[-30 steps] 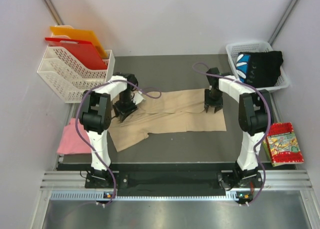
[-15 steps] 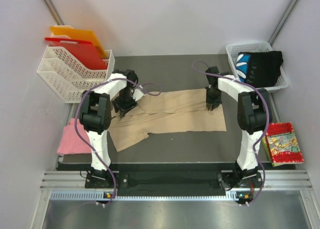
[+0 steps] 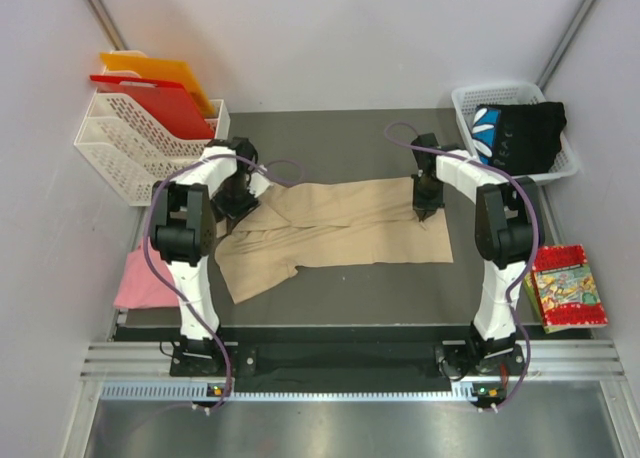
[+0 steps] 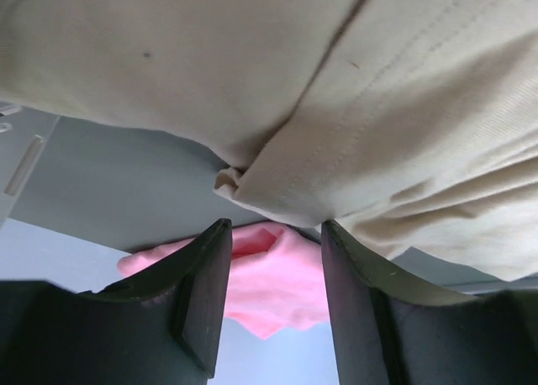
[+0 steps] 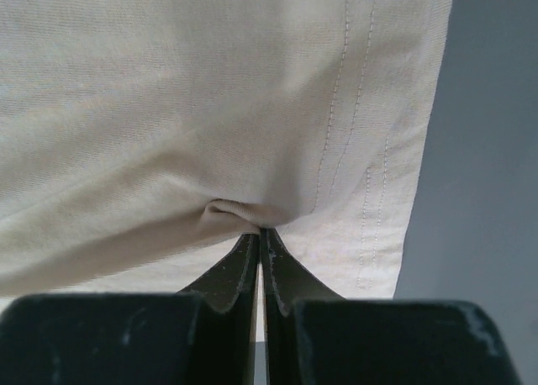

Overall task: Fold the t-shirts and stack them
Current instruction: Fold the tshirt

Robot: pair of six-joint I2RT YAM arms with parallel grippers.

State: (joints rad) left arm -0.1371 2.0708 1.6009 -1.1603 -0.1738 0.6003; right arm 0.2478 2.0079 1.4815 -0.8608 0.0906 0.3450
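Observation:
The beige t-shirt lies spread out flat across the middle of the dark table, with a sleeve at the front left. My right gripper is shut on a small pinch of its right part near the hem; the wrist view shows the pinch at the gripper tips and the beige cloth. My left gripper is open at the shirt's left edge, and in the wrist view nothing is between its jaws. The beige cloth is just ahead of it. The pink t-shirt lies crumpled at the table's left edge. The black printed t-shirt sits in a basket.
A white basket stands at the back right. A white rack at the back left holds a red board and an orange board. A colourful packet lies at the right edge.
My left gripper has moved back and to the left along the shirt's left edge, and the cloth there has shifted left. My right gripper has closed, now pinching the shirt.

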